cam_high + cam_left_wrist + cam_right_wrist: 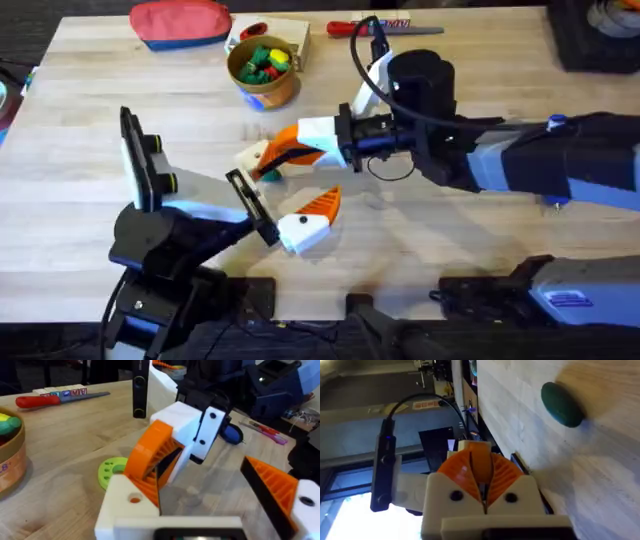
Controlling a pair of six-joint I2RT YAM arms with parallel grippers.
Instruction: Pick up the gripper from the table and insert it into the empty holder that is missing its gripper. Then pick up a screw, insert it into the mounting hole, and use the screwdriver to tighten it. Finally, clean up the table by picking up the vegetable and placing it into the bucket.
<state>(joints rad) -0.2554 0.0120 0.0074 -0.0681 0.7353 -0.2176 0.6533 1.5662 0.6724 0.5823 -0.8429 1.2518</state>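
- We see the right gripper (275,158) reaching across the middle of the table. Its orange pads (502,471) are pressed together, with no gap showing.
- An orange piece, which we take to be the gripper (480,457), is pinched between those pads. Where the piece ends and the pads begin is hard to separate.
- The left gripper (200,490) is spread wide and holds nothing.
- One of its fingers carries an orange tip (272,482). The other is the bare white holder (120,510).
- The right gripper's pads sit right against the holder's upper end. They look to be touching, but we can't tell how far the piece is seated.
- The mounting hole is in the bare white holder. The lime-green disc is the vegetable's upright cut face, just beyond the holder and partly behind the orange pads.
- The vegetable (562,404) lies on bare wood close by the right gripper. In the overhead we see a teal sliver under that gripper's fingers.
- The bucket (262,72) stands upright near the far edge with colourful toy pieces inside. It is well apart from both grippers.
- A red-handled screwdriver (365,28) lies at the far edge, and a red pouch (180,22) lies on the other side of the bucket from it.
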